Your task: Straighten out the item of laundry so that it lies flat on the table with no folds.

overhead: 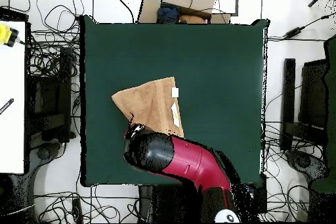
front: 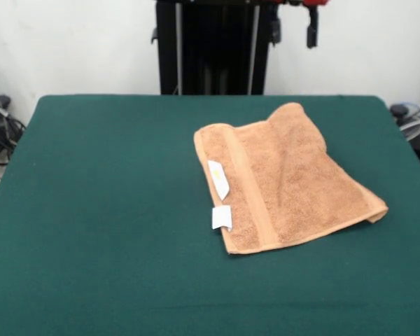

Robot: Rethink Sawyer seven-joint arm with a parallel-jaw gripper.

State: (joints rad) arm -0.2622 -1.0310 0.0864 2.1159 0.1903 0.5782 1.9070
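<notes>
1. Nearest in the front view: a broad bare strip of the table (front: 91, 266) along its near edge, with open green felt across the whole left half.
2. Right of centre: the towel (front: 283, 178), folded over on itself, one woven band running along its left side, two white labels (front: 220, 179) at that side.
3. Towel's right corner close to the table's right edge, but well clear of the near and far edges.
4. At the far side, top of the front view: only dark and red hanging parts of the arm; gripper open.
5. From overhead only: red and black arm (overhead: 180, 159) overlapping the towel's (overhead: 151, 103) base-side corner, cables on the floor around the table (overhead: 216, 57), a cardboard box (overhead: 187, 1) beyond the edge opposite the robot.
</notes>
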